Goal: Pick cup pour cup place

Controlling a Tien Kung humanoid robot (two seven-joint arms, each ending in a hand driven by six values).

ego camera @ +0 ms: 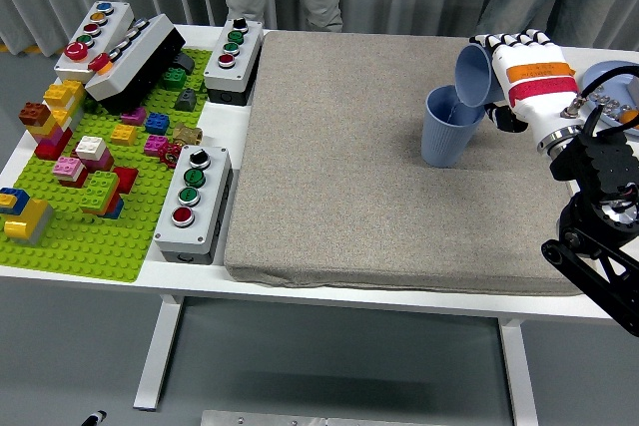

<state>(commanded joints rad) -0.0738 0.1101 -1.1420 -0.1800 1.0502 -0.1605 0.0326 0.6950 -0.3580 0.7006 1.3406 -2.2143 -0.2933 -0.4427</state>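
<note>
Tilted cup (473,74) held mouth-down over the standing cup (448,127), upper right of the frame

The tilted cup's long axis slants down-left, its lip just above the standing cup's rim and to its right; the standing cup sits upright on the grey mat (339,167) on the tabletop (230,127). The right hand (521,77), wrapped around the tilted cup, reaches in from the right edge, wrist rolled toward the left; no left hand shows

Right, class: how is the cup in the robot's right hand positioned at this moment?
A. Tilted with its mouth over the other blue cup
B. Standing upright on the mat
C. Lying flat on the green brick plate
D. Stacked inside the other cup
A: the right hand holds the tilted cup mouth-down over the standing blue cup.
</note>
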